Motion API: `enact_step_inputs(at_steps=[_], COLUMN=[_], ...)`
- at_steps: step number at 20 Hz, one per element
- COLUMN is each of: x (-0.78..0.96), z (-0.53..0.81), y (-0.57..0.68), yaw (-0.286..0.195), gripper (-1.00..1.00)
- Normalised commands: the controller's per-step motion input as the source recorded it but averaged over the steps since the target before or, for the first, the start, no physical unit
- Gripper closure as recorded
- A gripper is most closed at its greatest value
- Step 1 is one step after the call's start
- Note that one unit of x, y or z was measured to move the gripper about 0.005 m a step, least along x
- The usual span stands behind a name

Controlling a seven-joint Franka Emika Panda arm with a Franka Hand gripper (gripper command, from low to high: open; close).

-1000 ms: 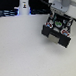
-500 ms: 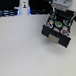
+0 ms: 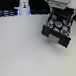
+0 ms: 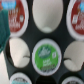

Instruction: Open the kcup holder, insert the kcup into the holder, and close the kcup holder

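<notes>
The kcup holder (image 3: 57, 31), a black box, stands at the back on the exterior view's right. Its drawer is pulled out and shows round slots. The arm hangs straight over it, and my gripper (image 3: 57, 15) is just above the open drawer. Its fingers merge with the dark box, so I cannot tell how they stand. In the wrist view, a green kcup (image 4: 46, 55) sits in a middle slot of the drawer tray (image 4: 31, 34). Red-topped pods (image 4: 15, 18) fill the upper corner slots, and the slots beside the green kcup are pale and empty. The wrist view is blurred.
A white bottle-like object (image 3: 23, 6) with a dark mark stands at the back on the exterior view's left. The white table (image 3: 25, 52) spreads out in front of the holder. A blurred teal shape (image 4: 4, 22) lies at one edge of the wrist view.
The arm and the view of the holder have shifted only slightly. The drawer stays out under the gripper.
</notes>
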Motion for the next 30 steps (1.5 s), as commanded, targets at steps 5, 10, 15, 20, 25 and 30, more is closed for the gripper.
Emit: enact_step_inputs(at_steps=[5, 10, 15, 20, 25, 30], x=[0.64, 0.67, 0.68, 0.39, 0.12, -0.07], z=[0.03, -0.03, -0.07, -0.22, -0.17, -0.15], y=[-0.35, -0.26, -0.12, 0.10, 0.18, 0.06], yaw=[0.034, 0.048, 0.059, 0.110, 0.215, 0.228], gripper=[-1.00, -1.00, -1.00, -1.00, -1.00, -1.00])
